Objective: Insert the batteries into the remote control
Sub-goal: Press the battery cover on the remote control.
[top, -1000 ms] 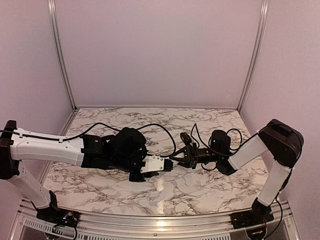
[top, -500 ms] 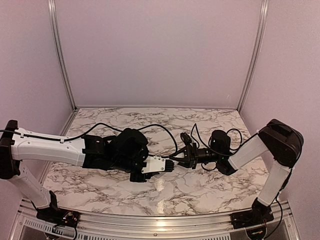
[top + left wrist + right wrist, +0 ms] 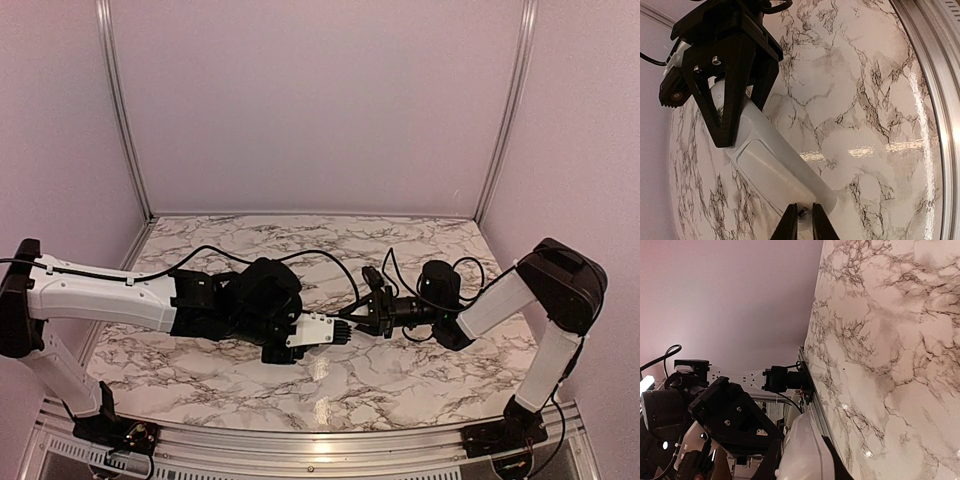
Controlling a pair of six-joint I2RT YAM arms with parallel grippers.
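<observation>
The white remote control (image 3: 318, 330) hangs in the air between both grippers, above the marble table. My left gripper (image 3: 290, 338) is shut with its fingertips at the remote's left end, and my right gripper (image 3: 356, 322) is shut on its right end. In the left wrist view the remote (image 3: 772, 167) shows a plain face with a recessed panel outline. My left gripper's closed fingertips are at the face by its rounded near end and the right gripper (image 3: 740, 112) clamps the far end. In the right wrist view the remote (image 3: 805, 452) sits between my right gripper's (image 3: 802, 467) fingers. No batteries are in view.
The marble table (image 3: 400, 380) lies under both arms. Black cables (image 3: 330, 262) loop over it behind the grippers. Lilac walls with metal corner posts (image 3: 505, 110) close the back and sides. A metal rail (image 3: 300, 450) runs along the near edge.
The left arm has shifted slightly to the right, toward the right gripper. The right gripper keeps its hold on the remote.
</observation>
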